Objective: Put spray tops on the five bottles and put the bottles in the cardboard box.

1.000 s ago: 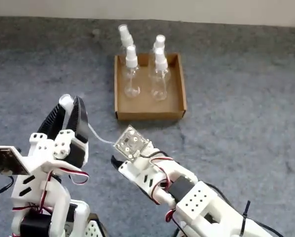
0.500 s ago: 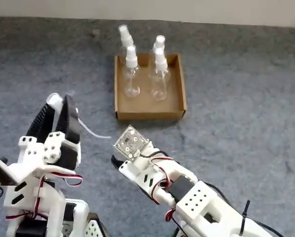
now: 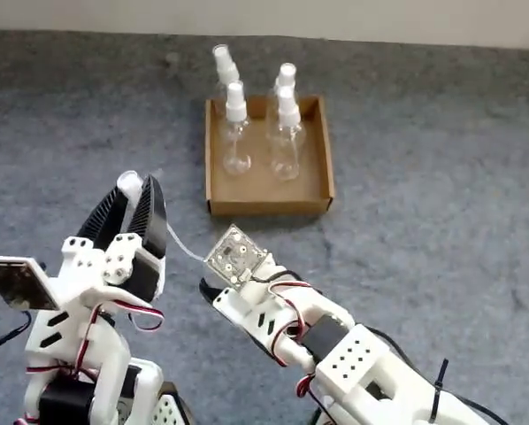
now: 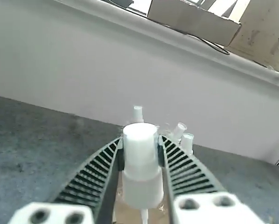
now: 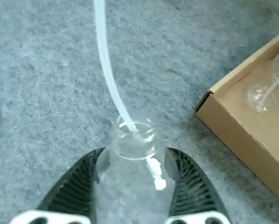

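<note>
Against half a second ago, the left tool has swung back toward 3 o'clock. It had drifted out toward 9 o'clock, and it now sits a touch closer to the right tool than it did a second ago. The right arm has not shifted at all. The left tool's jaws are closed down to a narrow gap and pinch the white spray top by its sides. Its thin dip tube trails away toward the other arm. The right tool is part open, with its jaws clamped on the body of the clear open bottle, which it holds at about 6 o'clock from the cardboard box. In the right wrist view the tube's end meets the bottle's mouth and seems to sit just inside the rim. We read the swing back as the left arm lining the tube up with the neck, so that the top can follow it down. The top itself is well apart from the bottle, so this fifth bottle is not yet capped. The box lies at 12 o'clock on the grey worktop, and four bottles with tops on stand upright in it. Only this last one is left to finish and box.
</note>
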Controlling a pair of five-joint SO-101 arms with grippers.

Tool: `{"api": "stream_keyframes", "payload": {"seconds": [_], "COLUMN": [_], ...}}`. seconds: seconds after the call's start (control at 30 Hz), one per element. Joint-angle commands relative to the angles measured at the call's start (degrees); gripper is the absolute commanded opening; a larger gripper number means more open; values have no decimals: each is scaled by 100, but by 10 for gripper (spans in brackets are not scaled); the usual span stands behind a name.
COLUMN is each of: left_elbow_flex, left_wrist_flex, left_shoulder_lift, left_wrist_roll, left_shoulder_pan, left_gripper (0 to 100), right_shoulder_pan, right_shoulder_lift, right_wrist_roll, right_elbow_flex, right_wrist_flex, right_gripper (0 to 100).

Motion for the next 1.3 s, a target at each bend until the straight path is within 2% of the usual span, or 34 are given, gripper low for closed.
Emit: {"api": "stream_keyframes", "payload": {"seconds": [0.0,0.07,0.3,0.53,0.7,0.77,0.83,0.97,1.1,1.27], "left_elbow_flex": [136,347,1226,1314,1297,1341,1341,1455,1569,1569], "left_wrist_flex": [-18,-35,-941,-923,-615,-589,-589,-580,-571,-563], "left_shoulder_lift": [4,4,31,31,31,31,31,31,31,22], "left_wrist_roll": [-9,-9,-9,-563,-677,-686,-686,-686,-703,-1266], "left_shoulder_pan": [127,127,356,1341,1446,1455,1455,1464,1745,2149], "left_gripper": [12,13,14,14,14,14,14,14,14,15], "right_shoulder_pan": [84,207,382,382,418,418,418,418,620,954], "right_shoulder_lift": [-136,-136,-136,-136,-145,-207,-470,-1358,-2070,-2097], "right_wrist_roll": [-9,-18,-18,-18,-35,-308,-633,-668,-695,-703], "right_elbow_flex": [-84,-92,-787,-1270,-1402,-1411,-1411,-1358,-1385,-1367], "right_wrist_flex": [-136,-136,-171,-163,-163,-163,-154,-136,532,637], "right_gripper": [3,3,3,3,3,3,3,3,3,3]}}
